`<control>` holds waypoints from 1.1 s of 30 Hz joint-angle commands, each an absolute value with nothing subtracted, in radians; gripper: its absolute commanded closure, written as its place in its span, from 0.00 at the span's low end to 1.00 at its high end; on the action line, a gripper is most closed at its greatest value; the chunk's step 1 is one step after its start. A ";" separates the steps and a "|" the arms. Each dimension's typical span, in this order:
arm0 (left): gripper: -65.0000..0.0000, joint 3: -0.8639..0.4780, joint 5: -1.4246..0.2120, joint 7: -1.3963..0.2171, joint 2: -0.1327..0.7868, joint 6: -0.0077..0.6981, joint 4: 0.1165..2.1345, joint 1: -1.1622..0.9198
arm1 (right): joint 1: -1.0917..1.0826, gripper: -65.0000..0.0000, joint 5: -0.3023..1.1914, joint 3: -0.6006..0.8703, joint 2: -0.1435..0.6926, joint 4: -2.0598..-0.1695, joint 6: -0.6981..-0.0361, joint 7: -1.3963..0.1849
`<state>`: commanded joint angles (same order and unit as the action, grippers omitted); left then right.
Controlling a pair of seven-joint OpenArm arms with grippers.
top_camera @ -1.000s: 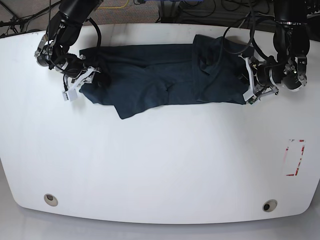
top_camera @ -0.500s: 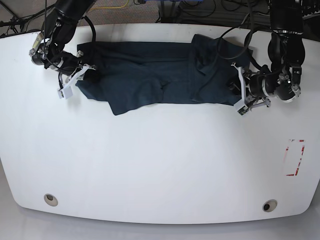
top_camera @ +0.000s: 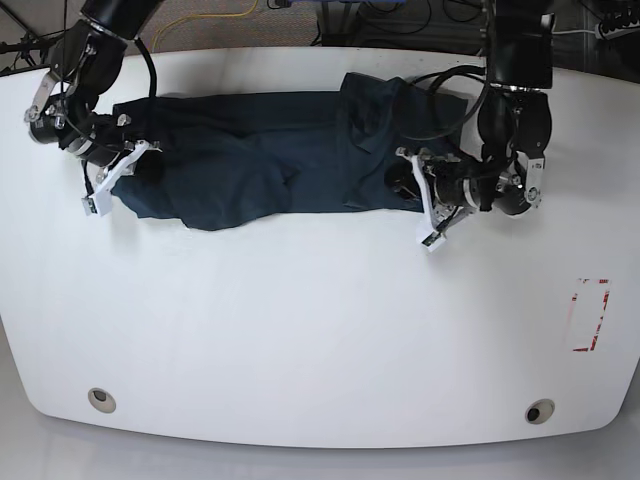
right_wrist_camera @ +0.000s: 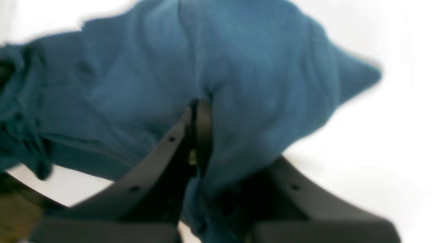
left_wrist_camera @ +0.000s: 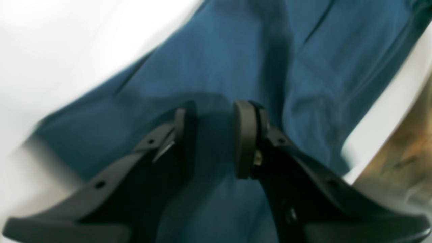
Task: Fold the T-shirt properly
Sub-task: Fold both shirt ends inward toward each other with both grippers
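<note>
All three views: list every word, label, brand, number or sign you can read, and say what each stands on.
No text can be read in any view.
The T-shirt shows plain dark blue cloth, with no visible print or label.
The table carries a white patch with red marks near its right edge; too small and blurred to read.
Both wrist views are blurred and show only cloth and gripper fingers.

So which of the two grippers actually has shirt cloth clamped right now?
The right gripper: its jaws are pinched shut on a bunched fold of the T-shirt. The left gripper has a clear gap between its fingers, with cloth lying beneath.
</note>
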<state>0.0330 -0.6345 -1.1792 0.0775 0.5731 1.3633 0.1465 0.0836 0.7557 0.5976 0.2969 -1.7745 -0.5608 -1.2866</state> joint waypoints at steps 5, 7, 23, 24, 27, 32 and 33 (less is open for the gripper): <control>0.75 0.035 -0.556 -1.096 -0.001 0.522 1.288 0.162 | 0.067 1.00 0.736 0.538 0.320 -1.833 -0.561 -1.288; 0.75 0.035 -0.541 -1.096 -0.019 0.518 1.287 0.162 | 0.077 1.00 0.734 0.524 0.337 -1.857 -0.561 -1.288; 0.75 0.025 -0.684 -1.213 0.082 0.698 1.543 0.197 | 0.101 1.00 0.734 0.490 0.303 -1.874 -0.562 -1.280; 0.75 0.025 -0.699 -1.222 0.110 0.698 1.560 0.194 | 0.101 1.00 0.733 0.490 0.300 -1.873 -0.562 -1.282; 0.75 0.025 -0.728 -1.228 0.168 0.698 1.575 0.165 | 0.099 1.00 0.734 0.490 0.295 -1.876 -0.565 -1.282; 0.75 0.025 -0.799 -1.230 0.242 0.698 1.577 0.107 | 0.099 1.00 0.737 0.489 0.280 -1.899 -0.567 -1.282; 0.75 0.027 -0.811 -1.228 0.252 0.698 1.577 0.099 | 0.099 1.00 0.737 0.489 0.271 -1.900 -0.567 -1.282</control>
